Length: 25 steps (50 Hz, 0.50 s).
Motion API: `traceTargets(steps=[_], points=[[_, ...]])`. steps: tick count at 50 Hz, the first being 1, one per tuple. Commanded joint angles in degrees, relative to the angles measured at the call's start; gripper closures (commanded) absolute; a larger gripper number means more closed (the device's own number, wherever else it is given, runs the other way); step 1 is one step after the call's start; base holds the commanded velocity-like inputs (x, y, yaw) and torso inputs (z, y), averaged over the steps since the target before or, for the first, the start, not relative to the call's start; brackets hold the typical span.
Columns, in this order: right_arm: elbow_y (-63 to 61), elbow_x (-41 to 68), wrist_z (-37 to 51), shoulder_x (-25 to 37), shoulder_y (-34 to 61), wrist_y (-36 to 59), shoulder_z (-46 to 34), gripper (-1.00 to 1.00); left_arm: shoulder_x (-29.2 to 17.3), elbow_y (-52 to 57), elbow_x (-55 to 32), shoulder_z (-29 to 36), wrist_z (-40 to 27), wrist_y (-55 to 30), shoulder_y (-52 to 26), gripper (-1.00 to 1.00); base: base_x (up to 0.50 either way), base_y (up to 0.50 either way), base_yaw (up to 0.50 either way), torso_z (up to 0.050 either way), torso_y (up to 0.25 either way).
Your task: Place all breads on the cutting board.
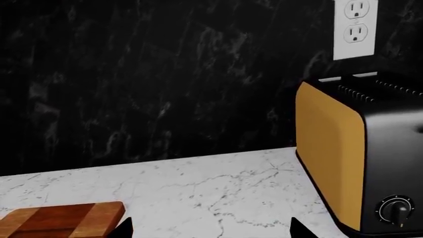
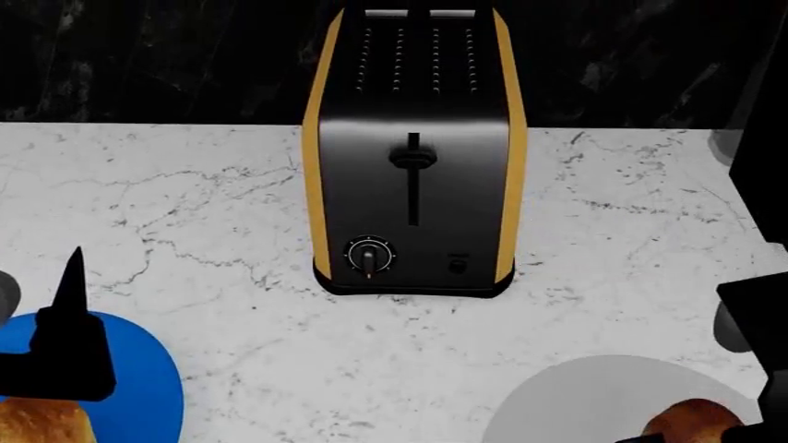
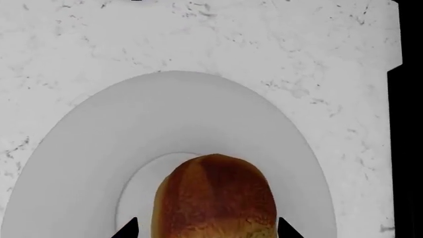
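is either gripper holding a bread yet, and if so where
Neither, as far as shown. The right gripper straddles the bread on the white plate, fingertips apart. The left gripper is open over the blue plate.

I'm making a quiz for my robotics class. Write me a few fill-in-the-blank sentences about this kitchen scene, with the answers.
1. The toaster has black faces and ____ sides.
2. One bread lies on the ____ plate.
3. The other bread lies on the ____ plate.
4. On the wall behind the toaster is a white ____.

Missing words: yellow; white; blue; outlet
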Motion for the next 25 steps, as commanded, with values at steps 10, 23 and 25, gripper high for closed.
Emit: traceTargets(steps=[10, 23, 25], points=[[0.73, -4.34, -2.16, -1.58, -0.17, 0.73, -1.38, -1.0, -0.49, -0.15, 0.41, 0.43, -0.04, 0.9, 0.23, -1.0, 0.0, 0.0, 0.0, 0.0, 0.0], [0.91, -8.08, -5.21, -2.58, -1.2, 1.44, -1.72, 1.0, -0.96, -0.27, -0.01, 0.64, -0.4, 1.15, -0.06, -1.0, 0.0, 0.0, 0.0, 0.0, 0.0], [0.72, -8.17, -5.34, -2.53, -1.35, 1.14, -1.78, 1.0, -0.92, -0.28, 0.23, 0.84, -0.24, 1.24, 0.04, -1.0, 0.0, 0.0, 0.0, 0.0, 0.0]])
